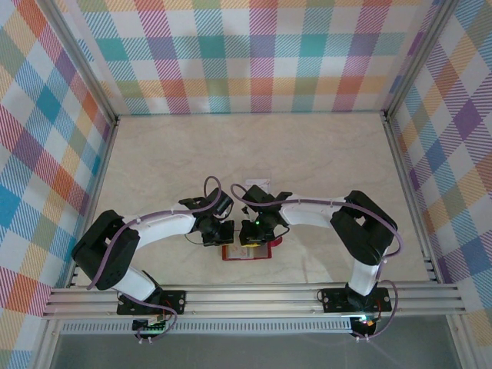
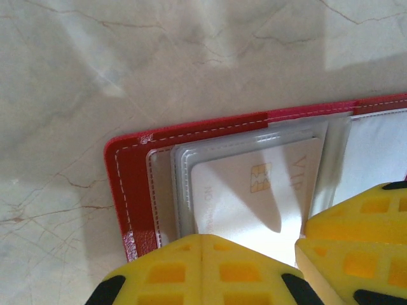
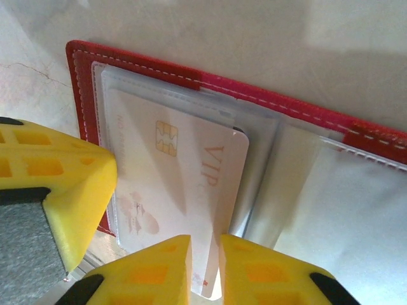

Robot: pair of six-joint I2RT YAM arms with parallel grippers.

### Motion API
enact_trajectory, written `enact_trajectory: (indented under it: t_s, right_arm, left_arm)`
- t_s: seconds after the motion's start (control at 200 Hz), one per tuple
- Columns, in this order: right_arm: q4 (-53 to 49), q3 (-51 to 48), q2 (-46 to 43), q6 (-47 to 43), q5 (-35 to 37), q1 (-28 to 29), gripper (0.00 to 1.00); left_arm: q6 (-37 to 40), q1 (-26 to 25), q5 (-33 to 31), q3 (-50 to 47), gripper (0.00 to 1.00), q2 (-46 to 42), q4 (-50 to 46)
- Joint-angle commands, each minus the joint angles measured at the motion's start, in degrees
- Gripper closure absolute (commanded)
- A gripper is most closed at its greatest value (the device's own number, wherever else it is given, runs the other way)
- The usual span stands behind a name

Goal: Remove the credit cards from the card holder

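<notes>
Extraction step, early phase: a card is being worked out of its pocket. The marbled counter carries everything. The left arm and right arm fold inward from their bases, elbows out, and their wrists meet at the counter's near centre.

The red card holder lies open and flat there, under both wrists. In its left leaf a pale credit card marked "VIP", with a gold chip, sits on the clear pocket sleeves. Its right end projects past them, so it appears partly withdrawn, not yet free.

The left gripper has its jaws together, empty, and stands over the left edge of that leaf. It probably pins the holder down, though contact cannot be confirmed. The right gripper stands over the card's near right corner with its jaws narrowly apart. The card shows through the gap, and no clamp on it is evident.

A small pale rectangle lies just beyond the wrists, too small to identify.

The next move calls for a firm hold on the card. It should then slide rightward out of the sleeve while the holder stays pinned.
</notes>
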Motion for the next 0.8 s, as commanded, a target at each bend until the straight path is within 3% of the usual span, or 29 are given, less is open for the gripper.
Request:
enact_trajectory:
  t_s: [0.0, 0.2, 0.455, 0.795]
  right_arm:
    - [-2.03, 2.23, -0.28, -1.54, 1.02, 1.16, 0.84]
    - [-2.42, 2.46, -0.09, -1.99, 1.47, 1.53, 0.86]
    - [-3.66, 3.14, 1.49, -2.59, 3.25, 1.86, 0.70]
    - [-6.37, 3.42, 0.48, -3.24, 6.82, 2.26, 0.63]
  left_arm:
    - [0.97, -0.48, -1.69, -0.53, 0.98, 1.17, -2.04]
    - [0.93, -0.53, -1.60, -0.56, 0.98, 1.29, -2.02]
    - [0.90, -0.54, -1.71, -0.23, 0.98, 1.38, -2.24]
    - [0.79, -0.52, -1.99, -0.32, 0.98, 1.02, -2.63]
